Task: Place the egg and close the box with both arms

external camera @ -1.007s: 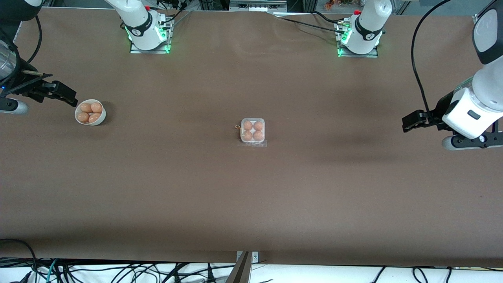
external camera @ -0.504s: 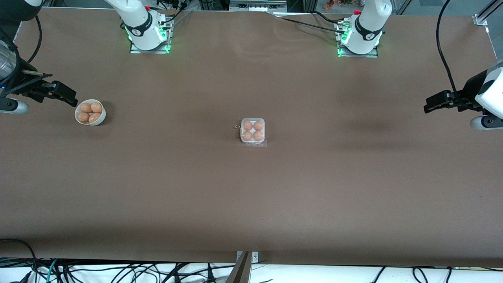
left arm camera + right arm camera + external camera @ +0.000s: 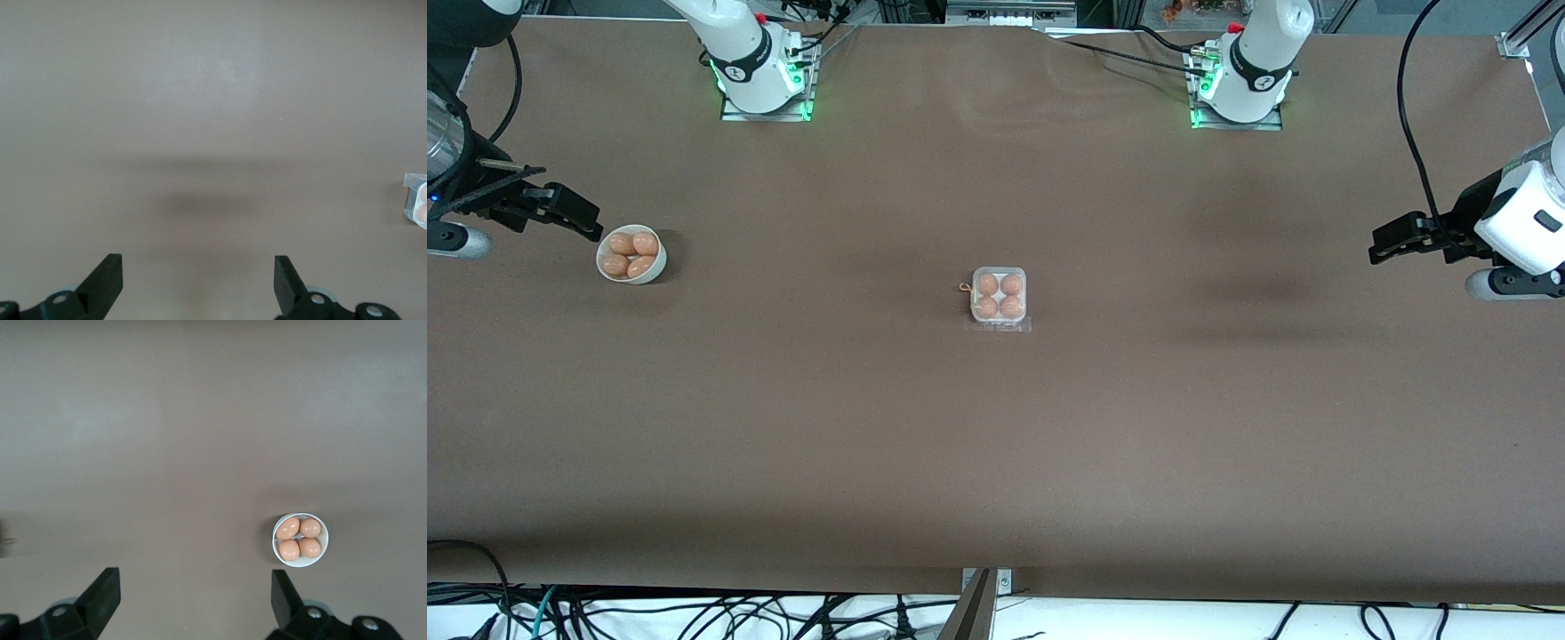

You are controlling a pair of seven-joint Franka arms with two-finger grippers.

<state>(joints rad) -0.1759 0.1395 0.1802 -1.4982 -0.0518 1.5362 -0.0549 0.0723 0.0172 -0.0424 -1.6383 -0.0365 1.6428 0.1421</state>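
The box (image 3: 999,298) sits mid-bench, lid down, four eggs (image 3: 999,296) in its cells. A white bowl (image 3: 631,255) with four more eggs stands near the bench edge at the right arm's end. Right gripper (image 3: 591,224) hangs just beside the bowl, jaws wide apart, empty. Left gripper (image 3: 1378,247) hangs over bare bench near the edge at the left arm's end, jaws wide apart, empty.
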